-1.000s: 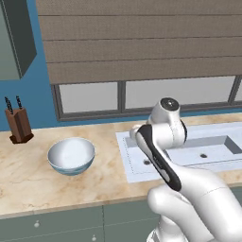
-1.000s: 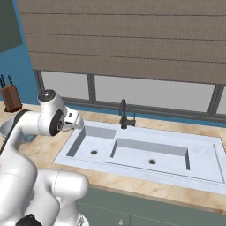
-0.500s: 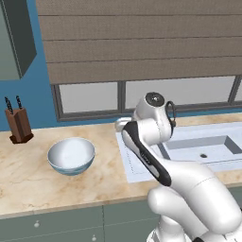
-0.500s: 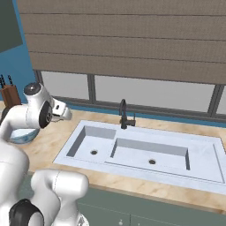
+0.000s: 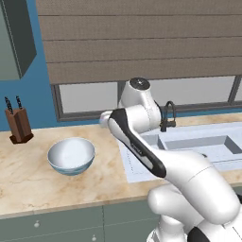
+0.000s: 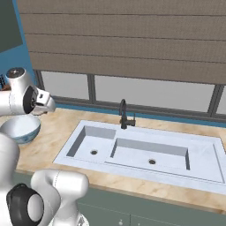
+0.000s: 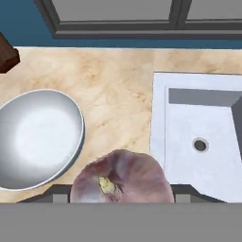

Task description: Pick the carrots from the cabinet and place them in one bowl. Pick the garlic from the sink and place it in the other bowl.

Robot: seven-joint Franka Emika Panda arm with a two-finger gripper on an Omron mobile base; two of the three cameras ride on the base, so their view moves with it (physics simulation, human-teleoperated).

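Hand (image 7: 121, 201) half-closed, gripping garlic (image 7: 122, 177) above counter (image 7: 118, 99).

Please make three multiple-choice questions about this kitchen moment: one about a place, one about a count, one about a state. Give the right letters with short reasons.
1. Where does the glossy light blue bowl stand?
A. on the marble counter, left of the pale sink
B. inside the sink
C. on the windowsill

2. How many drain holes show in the sink?
A. one
B. two
C. four

3. What is the state of the gripper?
A. open, holding nothing
B. shut on the pinkish-white garlic bulb
C. shut on a knife

Answers: 1 A, bowl rests on the counter. 2 B, one drain in each basin. 3 B, hand view shows the bulb between the fingers.
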